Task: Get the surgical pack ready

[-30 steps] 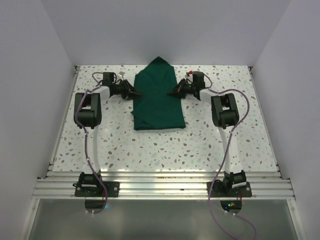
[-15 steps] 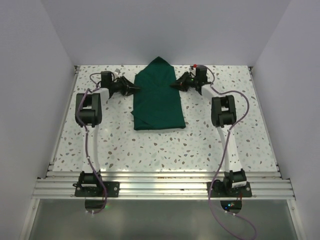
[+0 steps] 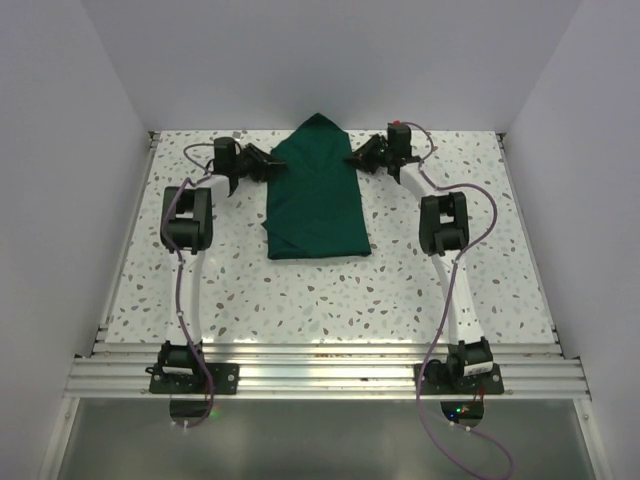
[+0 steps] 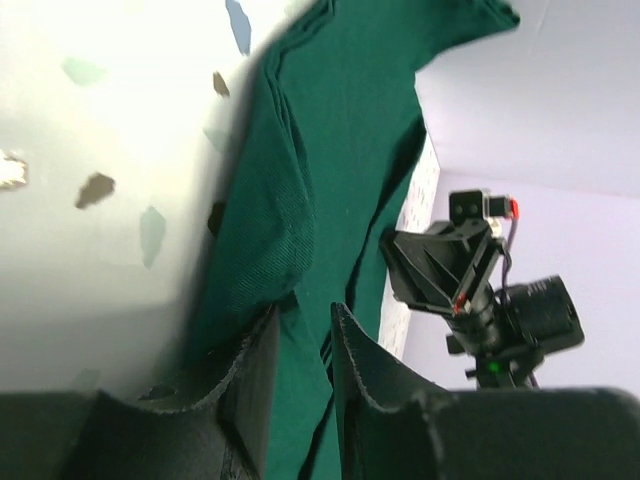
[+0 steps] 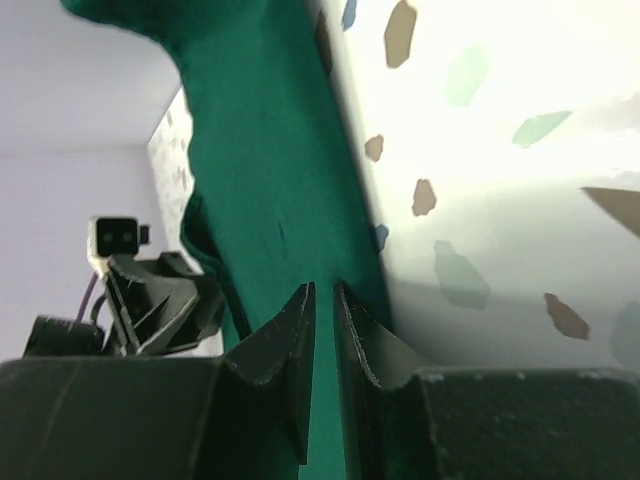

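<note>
**Drape flanked by two nearly closed pairs of fingers**

The surgical pack (image 3: 318, 200), a folded dark green drape, lies at the far middle of the table (image 3: 300, 290), with its long axis running 12 to 6 o'clock. The left fingers (image 3: 266, 160) sit at its 10 o'clock edge and the right fingers (image 3: 355, 160) at its 2 o'clock edge. Both are equally near and point inward. Each pair is drawn almost together, leaving a slim gap; I cannot tell whether cloth is nipped. Opposite each pair stands only the other arm.

Left tool (image 3: 268, 158), right tool (image 3: 352, 160) farther back.
</note>
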### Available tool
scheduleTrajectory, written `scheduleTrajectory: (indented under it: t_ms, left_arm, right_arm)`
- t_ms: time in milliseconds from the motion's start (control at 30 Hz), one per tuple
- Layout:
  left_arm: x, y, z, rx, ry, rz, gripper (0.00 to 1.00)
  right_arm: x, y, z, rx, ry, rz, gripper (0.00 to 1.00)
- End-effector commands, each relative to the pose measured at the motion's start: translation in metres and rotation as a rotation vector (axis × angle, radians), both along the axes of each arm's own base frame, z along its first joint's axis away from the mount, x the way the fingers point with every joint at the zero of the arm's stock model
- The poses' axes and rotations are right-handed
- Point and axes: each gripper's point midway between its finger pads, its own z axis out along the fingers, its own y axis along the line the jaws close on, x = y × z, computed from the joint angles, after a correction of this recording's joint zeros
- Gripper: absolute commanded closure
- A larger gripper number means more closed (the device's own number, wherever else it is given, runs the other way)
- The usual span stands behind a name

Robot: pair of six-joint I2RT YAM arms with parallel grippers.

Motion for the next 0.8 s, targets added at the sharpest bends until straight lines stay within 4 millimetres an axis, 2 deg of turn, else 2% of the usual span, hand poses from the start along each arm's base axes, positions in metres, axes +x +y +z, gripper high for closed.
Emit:
scheduleTrajectory:
  t_ms: [0, 100, 200, 233, 267, 300, 333, 367, 400, 433, 467, 500, 633, 700, 767]
  left_arm:
    - [0.025, 0.029, -0.012, 0.061, 0.043, 0.168, 0.69]
    - [0.028, 0.036, -0.011, 0.057, 0.041, 0.198, 0.69]
    - [0.035, 0.037, 0.000, 0.042, -0.004, 0.171, 0.68]
    - [0.037, 0.037, 0.007, 0.040, -0.026, 0.156, 0.68]
    - [0.039, 0.038, 0.020, 0.048, -0.075, 0.122, 0.68]
    - [0.039, 0.038, 0.026, 0.062, -0.096, 0.105, 0.66]
    - [0.039, 0.040, 0.032, 0.083, -0.119, 0.095, 0.64]
    - [0.039, 0.042, 0.048, 0.134, -0.186, 0.070, 0.62]
    - [0.037, 0.043, 0.055, 0.161, -0.216, 0.059, 0.61]
    - [0.033, 0.043, 0.055, 0.184, -0.227, 0.046, 0.60]
    - [0.035, 0.062, 0.068, 0.236, -0.278, 0.064, 0.59]
    - [0.033, 0.067, 0.068, 0.262, -0.278, 0.067, 0.58]
    - [0.035, 0.075, 0.064, 0.324, -0.289, 0.073, 0.54]
    - [0.036, 0.074, 0.053, 0.314, -0.270, 0.071, 0.54]
    - [0.037, 0.071, 0.038, 0.306, -0.240, 0.080, 0.52]
  right_arm:
    - [0.011, -0.038, -0.003, -0.204, 0.049, -0.168, 0.82]
    - [0.013, -0.039, -0.005, -0.212, 0.045, -0.158, 0.82]
    - [0.018, -0.028, 0.006, -0.160, -0.014, -0.109, 0.81]
    - [0.018, -0.023, 0.013, -0.137, -0.041, -0.084, 0.80]
    - [0.022, -0.017, 0.027, -0.112, -0.105, -0.060, 0.76]
    - [0.021, -0.015, 0.036, -0.105, -0.122, -0.035, 0.68]
    - [0.020, -0.016, 0.041, -0.132, -0.142, -0.018, 0.66]
    - [0.018, -0.019, 0.041, -0.146, -0.140, -0.011, 0.64]
    - [0.017, -0.020, 0.056, -0.152, -0.166, -0.004, 0.63]
    - [0.017, -0.023, 0.059, -0.177, -0.184, 0.006, 0.59]
    - [0.015, -0.027, 0.057, -0.195, -0.178, 0.010, 0.58]
    - [0.014, -0.030, 0.064, -0.226, -0.205, 0.022, 0.55]
    - [0.011, -0.035, 0.051, -0.275, -0.210, 0.053, 0.41]
    - [0.014, -0.034, 0.052, -0.280, -0.233, 0.057, 0.41]
    - [0.017, -0.035, 0.045, -0.288, -0.233, 0.049, 0.38]
